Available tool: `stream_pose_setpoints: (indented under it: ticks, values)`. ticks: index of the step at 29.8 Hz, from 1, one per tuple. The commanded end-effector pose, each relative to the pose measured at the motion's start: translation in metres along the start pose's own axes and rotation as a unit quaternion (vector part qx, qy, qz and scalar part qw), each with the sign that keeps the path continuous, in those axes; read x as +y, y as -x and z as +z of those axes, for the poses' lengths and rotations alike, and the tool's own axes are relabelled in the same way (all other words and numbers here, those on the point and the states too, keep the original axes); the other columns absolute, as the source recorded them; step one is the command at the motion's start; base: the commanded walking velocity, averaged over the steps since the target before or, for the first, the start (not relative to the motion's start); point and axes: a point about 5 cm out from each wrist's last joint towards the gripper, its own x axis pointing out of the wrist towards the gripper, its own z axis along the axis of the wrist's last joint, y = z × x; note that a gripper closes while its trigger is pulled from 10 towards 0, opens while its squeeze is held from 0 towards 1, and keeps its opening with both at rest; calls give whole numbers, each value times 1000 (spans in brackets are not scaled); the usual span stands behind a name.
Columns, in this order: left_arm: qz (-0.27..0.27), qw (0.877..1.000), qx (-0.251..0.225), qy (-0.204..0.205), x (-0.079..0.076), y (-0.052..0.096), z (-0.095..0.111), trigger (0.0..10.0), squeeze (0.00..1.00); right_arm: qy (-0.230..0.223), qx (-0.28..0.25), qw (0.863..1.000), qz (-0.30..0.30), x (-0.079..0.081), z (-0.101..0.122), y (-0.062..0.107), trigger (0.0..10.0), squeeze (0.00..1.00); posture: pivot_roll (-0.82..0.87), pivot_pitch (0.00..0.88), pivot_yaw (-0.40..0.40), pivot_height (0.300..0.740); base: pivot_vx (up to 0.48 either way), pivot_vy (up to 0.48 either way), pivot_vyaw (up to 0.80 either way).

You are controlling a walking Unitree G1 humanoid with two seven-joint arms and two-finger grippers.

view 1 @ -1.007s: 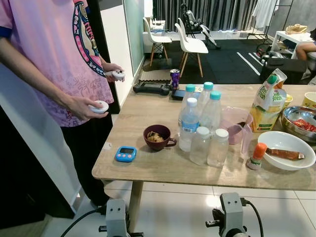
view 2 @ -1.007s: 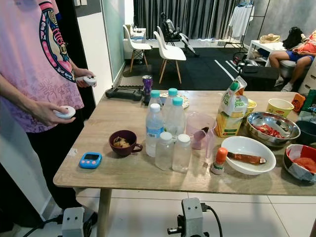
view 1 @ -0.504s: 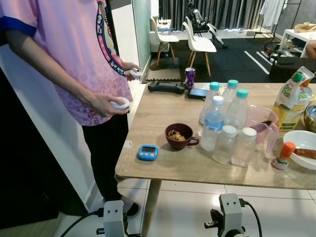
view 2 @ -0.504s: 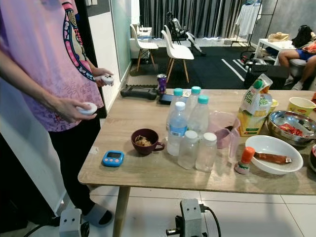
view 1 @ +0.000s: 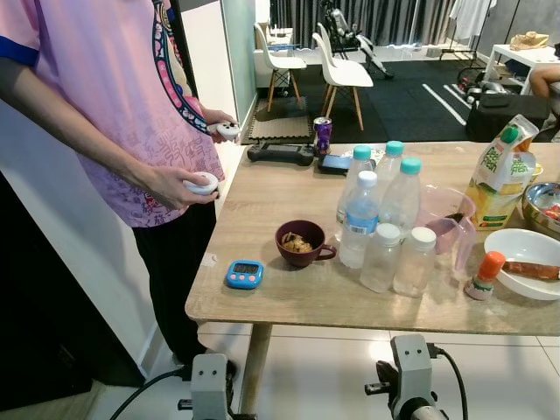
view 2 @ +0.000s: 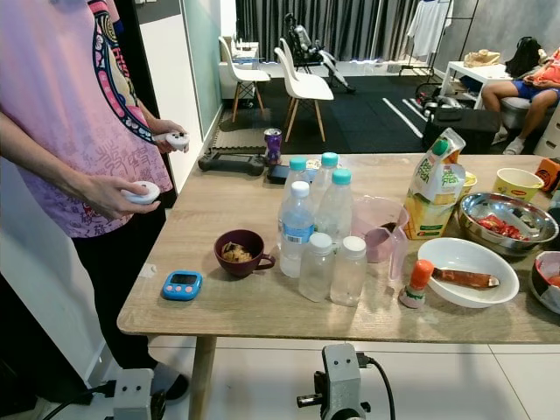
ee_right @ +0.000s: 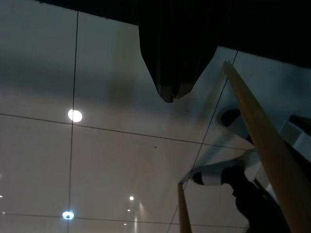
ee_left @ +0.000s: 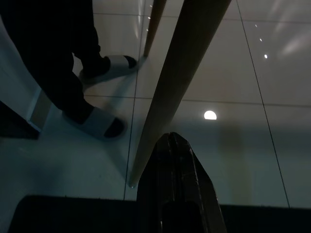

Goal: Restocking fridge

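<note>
Rightward camera swing reveals more table [view 2: 227, 306]; both claws, left [ee_left: 176, 145] and right [ee_right: 171, 94], hang closed, empty.

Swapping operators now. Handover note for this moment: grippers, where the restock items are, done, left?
Left gripper and right gripper: both hang by the wooden table's legs over the tiled floor, fingers together, holding nothing.
Items on the table: cluster of clear plastic water bottles, green-and-yellow juice carton, small orange-capped sauce bottle, purple drink can.
A person in a pink shirt stands at the table's left end.
Done: nothing picked.
Left: everything.
</note>
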Motion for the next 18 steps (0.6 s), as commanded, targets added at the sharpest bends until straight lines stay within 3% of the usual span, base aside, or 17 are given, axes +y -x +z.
stream_pose_setpoints:
  ticks: [1, 14, 18]
  values:
    - [12, 1000, 20, 2, 6, 3, -8, 10000, 0, 2, 0, 1000, -3, -3, 0, 1, 10000, 0, 13, 54, 6, 740, 0, 0, 0]
    - [6, 1000, 8, -12, 7, 3, -5, 10000, 0, 2, 1, 1000, -5, -6, -2, 3, 10000, 0, 15, 44, 7, 740, 0, 0, 0]
    - [-19, 1000, -6, -20, 0, 2, 0, 10000, 0, 2, -3, 1000, -2, -5, 0, 2, 10000, 0, 22, 43, 6, 740, 0, 0, 0]
